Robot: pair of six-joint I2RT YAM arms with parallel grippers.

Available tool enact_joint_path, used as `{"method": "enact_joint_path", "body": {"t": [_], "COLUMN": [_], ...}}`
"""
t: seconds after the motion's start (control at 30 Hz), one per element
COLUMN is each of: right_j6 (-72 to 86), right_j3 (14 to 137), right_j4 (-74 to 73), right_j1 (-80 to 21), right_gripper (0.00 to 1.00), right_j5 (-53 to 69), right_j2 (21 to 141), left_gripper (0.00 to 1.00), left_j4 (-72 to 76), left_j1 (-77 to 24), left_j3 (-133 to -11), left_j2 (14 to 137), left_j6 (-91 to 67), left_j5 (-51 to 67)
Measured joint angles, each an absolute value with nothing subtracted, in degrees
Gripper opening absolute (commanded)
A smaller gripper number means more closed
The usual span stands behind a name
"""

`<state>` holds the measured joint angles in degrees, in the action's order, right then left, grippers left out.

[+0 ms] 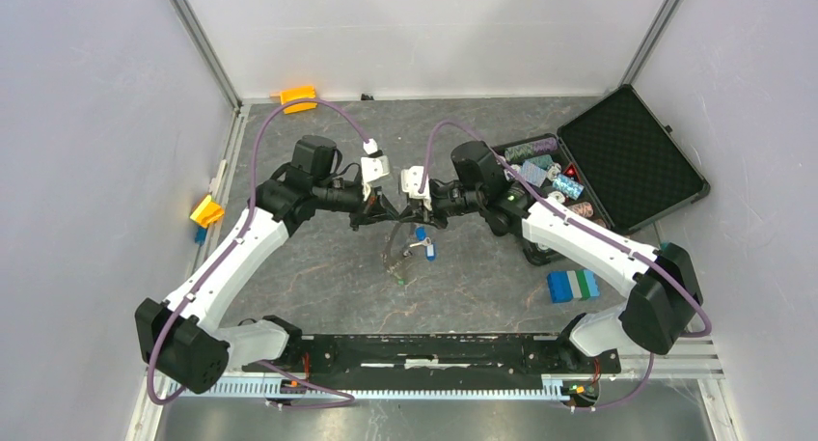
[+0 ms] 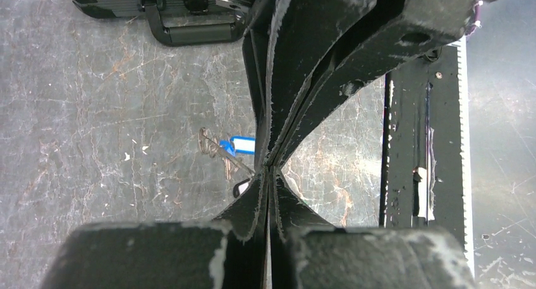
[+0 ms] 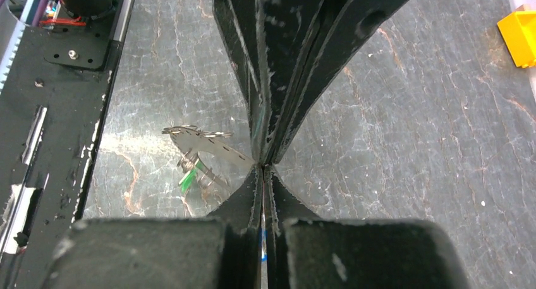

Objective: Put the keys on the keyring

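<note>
My left gripper (image 1: 378, 212) and my right gripper (image 1: 411, 214) meet tip to tip above the middle of the table. Both are shut. The thin silvery keyring (image 1: 394, 252) hangs from where the tips meet. In the right wrist view it shows as a flat metal strip (image 3: 215, 148) that runs into the shut fingertips (image 3: 261, 166). In the left wrist view a thin part of the ring (image 2: 235, 163) runs into the fingertips (image 2: 268, 170). A blue-tagged key (image 1: 425, 248) (image 2: 237, 145) and a green-tagged key (image 3: 188, 176) hang at the ring. A black tag (image 2: 240, 188) shows partly.
An open black case (image 1: 632, 161) with patterned blocks and cylinders stands at the right. A blue, green and white block (image 1: 573, 285) lies near the right arm. An orange block (image 1: 299, 97) and a yellow block (image 1: 206, 211) lie at the back and left edge. The black base rail (image 1: 424, 349) runs along the front.
</note>
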<state>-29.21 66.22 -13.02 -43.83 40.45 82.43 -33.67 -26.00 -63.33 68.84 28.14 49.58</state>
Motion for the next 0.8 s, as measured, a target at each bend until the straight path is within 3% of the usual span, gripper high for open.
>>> {"method": "enact_joint_path", "body": {"t": [0.23,0.37,0.8], "right_j6": [-31.7,-32.9,-44.2], "right_j3": [64.1,63.6,68.1], "right_j4": [-13.9,-14.9,-26.8], "right_j1": [-43.9,-43.9,-43.2], "right_gripper": [0.00,0.00,0.00], "right_j5": [40.0,40.2,49.9], "right_j2": [82.2,82.1,81.4], "left_gripper": [0.41,0.50,0.57], "left_j4": [-33.1,-33.5,-38.7], "left_j1": [-25.7,-25.0,-24.9], "left_j3": [-63.3,-63.3,-60.2], "left_j2": [67.3,65.9,65.3], "left_j6": [28.3,29.0,43.4], "left_j5": [49.6,49.5,52.8]}}
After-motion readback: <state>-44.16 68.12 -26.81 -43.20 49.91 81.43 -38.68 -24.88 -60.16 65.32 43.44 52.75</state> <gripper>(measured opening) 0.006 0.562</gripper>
